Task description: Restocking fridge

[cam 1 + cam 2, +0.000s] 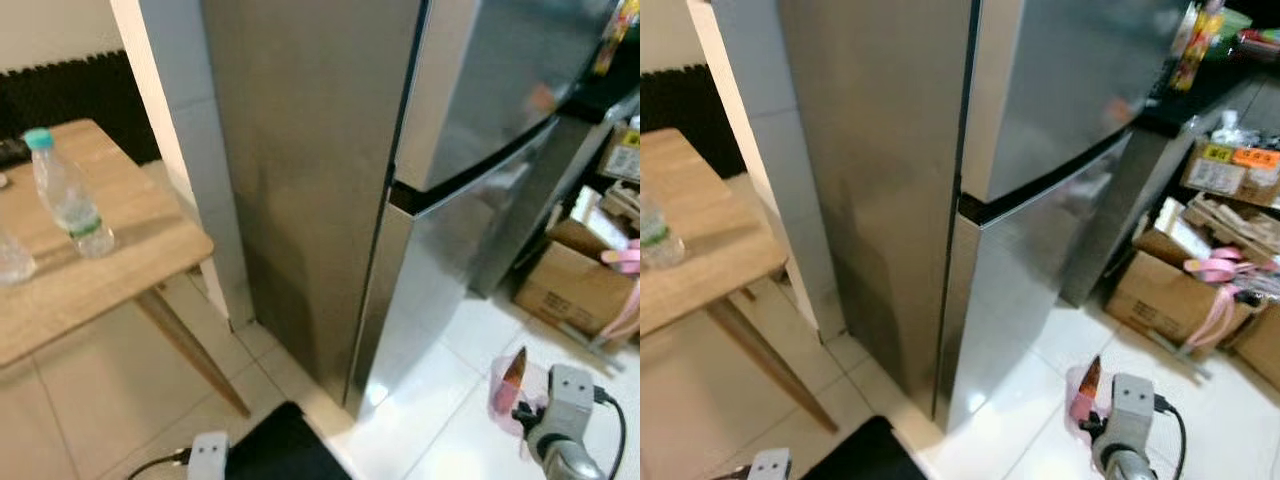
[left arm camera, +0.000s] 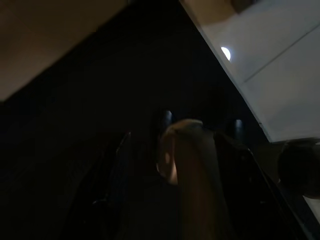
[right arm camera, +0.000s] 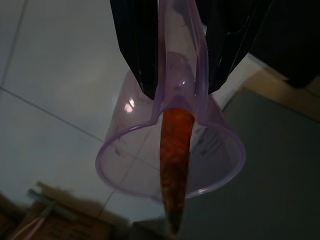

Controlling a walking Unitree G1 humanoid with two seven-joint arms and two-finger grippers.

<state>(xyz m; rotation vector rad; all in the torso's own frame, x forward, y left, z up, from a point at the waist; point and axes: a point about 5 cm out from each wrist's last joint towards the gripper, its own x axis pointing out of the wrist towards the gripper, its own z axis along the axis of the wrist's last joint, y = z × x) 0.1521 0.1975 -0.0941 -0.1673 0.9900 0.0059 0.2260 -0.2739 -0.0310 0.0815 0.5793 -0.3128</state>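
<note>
Two doors of the fridge (image 1: 470, 150) stood shut, upper and lower alike, so nothing could go inside until one was pulled open; that seems the likely reason the load was carried low and off to one side. The right gripper (image 3: 175, 75) had its black fingers (image 3: 137, 45) closed on the handle of a clear purple cup (image 3: 170, 160), and a carrot (image 3: 175, 165) stood in the cup with its tip poking past the rim (a cup makes a tidy carrier for something long and thin). In the head views the cup and carrot hung just ahead of the right wrist, low over the white floor (image 1: 440, 400), near the fridge's front lower corner but not touching it. The right arm was bent and held down by the robot's side, its wrist turned so the cup's mouth faced outward. The left gripper (image 2: 185, 165) hung in shadow; its wrist view was very dark, and I cannot tell whether it was open or closed, though some pale rounded thing sat between the dark fingers. A water bottle (image 1: 68, 195) stood near the front edge of the wooden table (image 1: 130, 270), well apart from the fridge, perhaps waiting its turn. Cardboard boxes (image 1: 1160, 290) cluttered the floor beyond the fridge's far side, which I judge could crowd the door's swing.
</note>
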